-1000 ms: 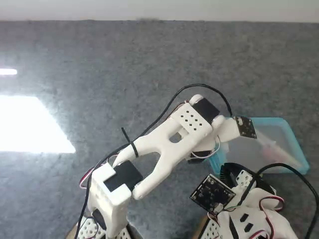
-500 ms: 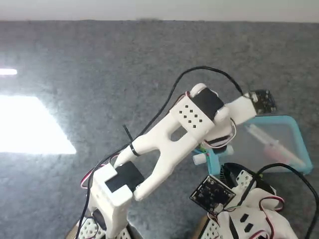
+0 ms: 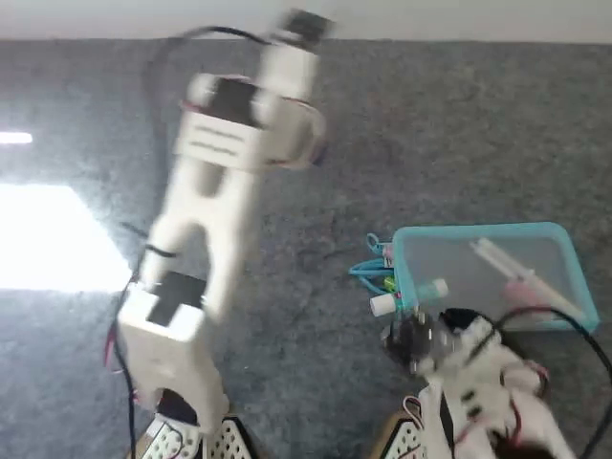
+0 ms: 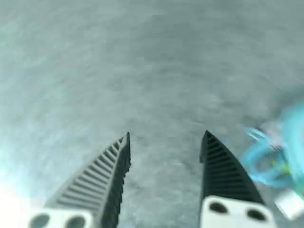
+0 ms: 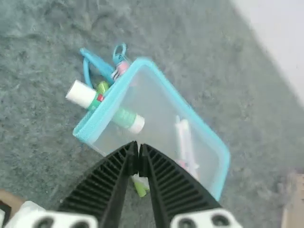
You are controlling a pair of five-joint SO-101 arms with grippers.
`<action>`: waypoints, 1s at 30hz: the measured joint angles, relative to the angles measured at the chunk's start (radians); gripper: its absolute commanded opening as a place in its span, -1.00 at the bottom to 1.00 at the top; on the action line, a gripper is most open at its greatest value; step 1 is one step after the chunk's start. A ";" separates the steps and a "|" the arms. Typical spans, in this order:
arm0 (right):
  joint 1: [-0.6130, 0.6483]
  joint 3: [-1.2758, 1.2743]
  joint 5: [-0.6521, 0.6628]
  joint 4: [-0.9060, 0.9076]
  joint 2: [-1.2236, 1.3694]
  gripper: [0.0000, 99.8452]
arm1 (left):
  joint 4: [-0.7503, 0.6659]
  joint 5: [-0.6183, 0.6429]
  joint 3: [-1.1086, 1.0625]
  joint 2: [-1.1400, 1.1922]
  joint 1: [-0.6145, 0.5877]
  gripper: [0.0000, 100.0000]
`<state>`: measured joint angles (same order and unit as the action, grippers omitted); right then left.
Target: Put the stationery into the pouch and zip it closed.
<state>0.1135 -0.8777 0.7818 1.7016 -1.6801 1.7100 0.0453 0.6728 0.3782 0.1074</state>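
Observation:
A clear pouch [image 3: 488, 277] with a blue rim lies on the grey mat at the right. A white-capped stick [image 3: 406, 296] pokes out of its open end beside a blue strap loop [image 3: 368, 270], and pens [image 3: 516, 273] lie inside. My left arm [image 3: 225, 143] stretches toward the far left of the mat, well away from the pouch. Its gripper [image 4: 166, 135] is open over bare mat, nothing between the fingers. My right gripper [image 5: 138, 147] is shut and empty, hovering just over the pouch [image 5: 156, 118]. The stick [image 5: 95, 102] and pens [image 5: 183, 137] lie beyond the tips.
The grey mat [image 3: 402, 124] covers the table up to a pale wall strip at the back. A bright glare patch [image 3: 48, 239] sits at the left. The right arm's base [image 3: 478, 392] stands at the near edge, just in front of the pouch.
The left arm has swung off the pouch, up and far to the left, uncovering the pouch. The right arm has shifted slightly near the pouch's front edge.

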 measured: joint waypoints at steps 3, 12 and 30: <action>0.006 0.000 -0.032 -0.086 0.186 -0.98 | -0.003 0.043 -0.051 0.000 -0.115 -0.55; 0.255 0.133 -0.213 -0.150 0.887 -0.74 | -0.146 0.058 -0.316 0.000 -0.232 -0.55; 0.374 0.140 -0.301 -0.169 1.157 -0.43 | -0.196 0.060 -0.365 0.002 -0.245 -0.55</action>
<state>0.4879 -0.7380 0.4810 1.5328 -0.5232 1.5136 0.1051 0.3076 0.3798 -0.1381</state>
